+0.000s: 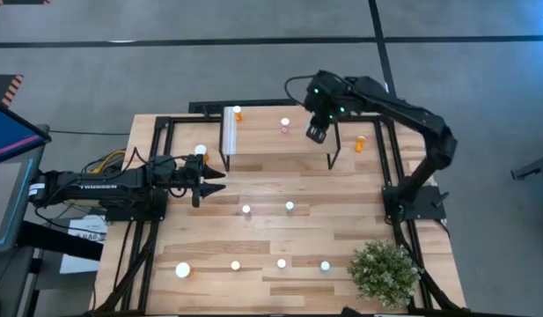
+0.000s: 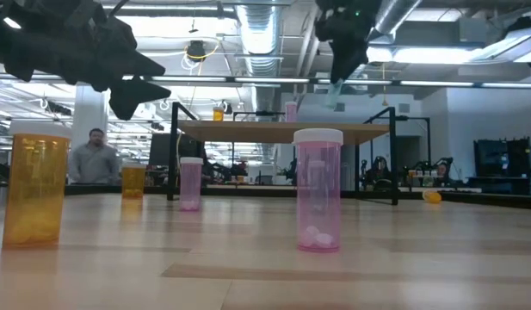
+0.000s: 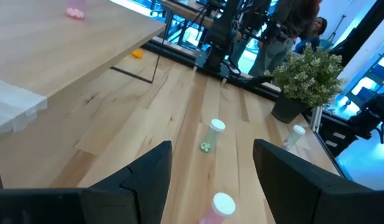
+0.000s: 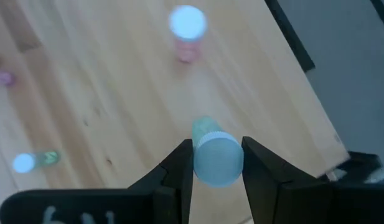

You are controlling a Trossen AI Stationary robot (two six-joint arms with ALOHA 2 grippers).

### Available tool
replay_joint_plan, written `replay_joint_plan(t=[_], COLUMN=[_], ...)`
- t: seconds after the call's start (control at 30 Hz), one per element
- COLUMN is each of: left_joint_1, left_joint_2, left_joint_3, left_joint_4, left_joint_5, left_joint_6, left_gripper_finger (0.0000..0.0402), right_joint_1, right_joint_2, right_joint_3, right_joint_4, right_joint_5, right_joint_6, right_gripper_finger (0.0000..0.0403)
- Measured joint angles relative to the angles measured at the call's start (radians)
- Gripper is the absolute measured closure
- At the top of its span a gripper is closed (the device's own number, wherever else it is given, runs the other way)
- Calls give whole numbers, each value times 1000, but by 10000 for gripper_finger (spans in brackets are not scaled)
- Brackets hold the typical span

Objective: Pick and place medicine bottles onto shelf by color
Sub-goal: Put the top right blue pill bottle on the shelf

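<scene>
Right gripper (image 1: 316,132): raised above the shelf (image 1: 297,145) near its right end — its two fingers (image 4: 179,165) are clamped on the white cap of a teal-green bottle (image 4: 213,155), which hangs clear of the shelf top.

Left gripper (image 1: 211,181): hovering above the table (image 1: 341,238) just in front of the shelf's ribbed end, jaws spread with nothing between them.

Shelf: light wood top on thin black legs, at the far side of the table; a white ribbed strip (image 1: 229,129) lies at its left end.

Bottles on the shelf: an orange bottle (image 1: 238,113) beside the ribbed strip, a pink bottle (image 1: 285,126) near the middle.

Orange bottle off the shelf's right end (image 1: 360,143): lying on its side on the table.

Bottles mid-table: a pink one (image 1: 246,210) and a green one (image 1: 289,207), both upright, near each other.

Front row: a large orange bottle (image 1: 183,270) at the left, then three small bottles (image 1: 282,263) in a line — colours not clear from above.

Large white-capped bottle (image 1: 201,151): on the table left of the shelf, beside the left arm.

Potted plant (image 1: 385,271): at the table's front right corner.

Background: a person (image 2: 95,157) beyond the table in the low view.
</scene>
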Motion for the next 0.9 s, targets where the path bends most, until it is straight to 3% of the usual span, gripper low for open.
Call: replay_joint_plan(t=[0.4,0.9], left_joint_1=[0,0], left_joint_2=[0,0], left_joint_3=[0,0], left_joint_4=[-4,-12], left_joint_5=[1,2], left_joint_6=[1,-9], left_gripper_finger=[187,187], right_joint_1=[-111,-135], right_joint_2=[123,125], right_joint_3=[83,83], right_joint_4=[-119,-120], right_joint_5=[-25,-61], right_joint_6=[-31,-17], right_gripper_finger=[265,258])
